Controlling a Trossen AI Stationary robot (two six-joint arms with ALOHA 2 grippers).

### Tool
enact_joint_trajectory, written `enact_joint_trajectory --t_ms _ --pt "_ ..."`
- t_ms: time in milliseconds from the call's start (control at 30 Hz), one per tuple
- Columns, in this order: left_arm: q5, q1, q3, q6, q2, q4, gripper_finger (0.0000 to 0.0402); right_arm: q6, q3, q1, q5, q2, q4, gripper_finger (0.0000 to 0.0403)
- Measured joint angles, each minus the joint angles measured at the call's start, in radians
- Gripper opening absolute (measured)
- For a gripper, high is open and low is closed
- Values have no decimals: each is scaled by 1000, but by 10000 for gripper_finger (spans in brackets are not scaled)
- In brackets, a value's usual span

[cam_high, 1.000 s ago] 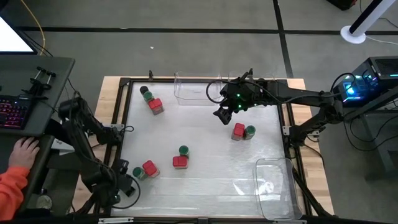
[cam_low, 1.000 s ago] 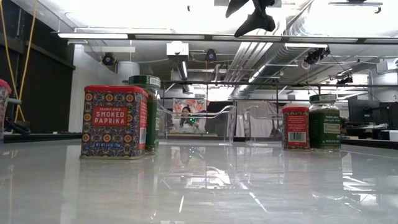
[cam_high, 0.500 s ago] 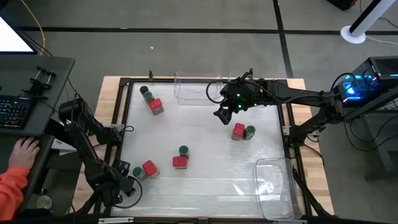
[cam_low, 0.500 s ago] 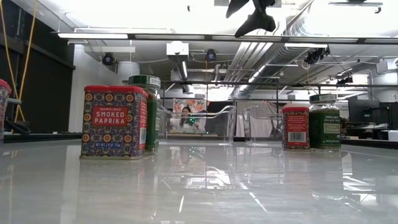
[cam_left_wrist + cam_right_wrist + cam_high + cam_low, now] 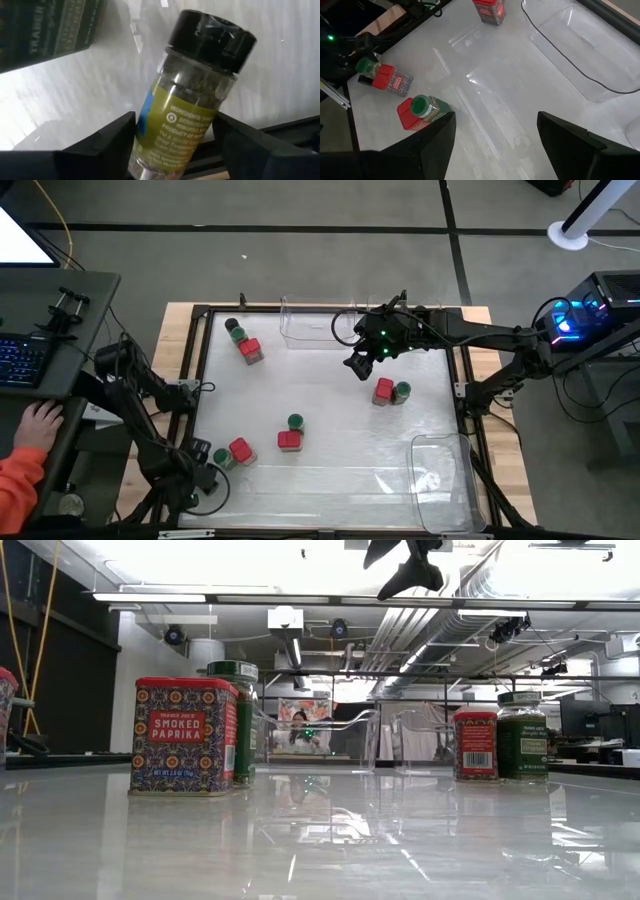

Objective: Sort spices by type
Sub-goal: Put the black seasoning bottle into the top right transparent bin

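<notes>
Spice jars are in pairs on the white table: a red tin (image 5: 250,350) by dark-capped jars (image 5: 233,328), a red tin (image 5: 383,391) beside a green-capped jar (image 5: 402,391), a green-capped jar (image 5: 295,422) by a red tin (image 5: 289,441), and a red tin (image 5: 240,450) by a round-capped jar (image 5: 222,458). My left gripper (image 5: 205,462) is at that last jar, at the table's near left corner. My right gripper (image 5: 358,365) hangs open high above the table, past the right pair toward the far edge, and holds nothing. My left gripper has the round-capped jar (image 5: 185,125) between its two fingers, one on each side of the labelled body below the cap. It comes straight down at the table's left. The jar lies on its side by a green-capped jar. Its base is out of frame.
Two clear plastic bins sit at the far edge and another (image 5: 440,480) in the near right corner. A dark frame rail (image 5: 200,380) runs round the table. A person's hand (image 5: 35,425) rests at a desk left of the table. Open table lies in the middle.
</notes>
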Motion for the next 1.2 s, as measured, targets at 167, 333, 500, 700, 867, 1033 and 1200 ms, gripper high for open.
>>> enact_joint_trajectory --t_ms 167,333,500,700,867,1033,1200 --pt "5 6 4 1 43 21 221 3 0 0 0 0 0 275" --pt "20 29 2 -25 32 13 212 3 0 0 0 0 0 275" --pt "19 29 40 -73 -24 -52 166 3 0 0 0 0 0 275" --pt "34 20 106 -173 -164 -123 116 -1 0 0 0 0 0 275" --pt "-14 20 189 -320 -316 -163 116 -2 0 0 0 0 17 275" --pt "-233 52 295 -391 -436 -197 115 -3 0 0 0 0 59 275" --pt "-525 187 394 -263 -482 -291 115 26 0 0 -67 0 168 275"
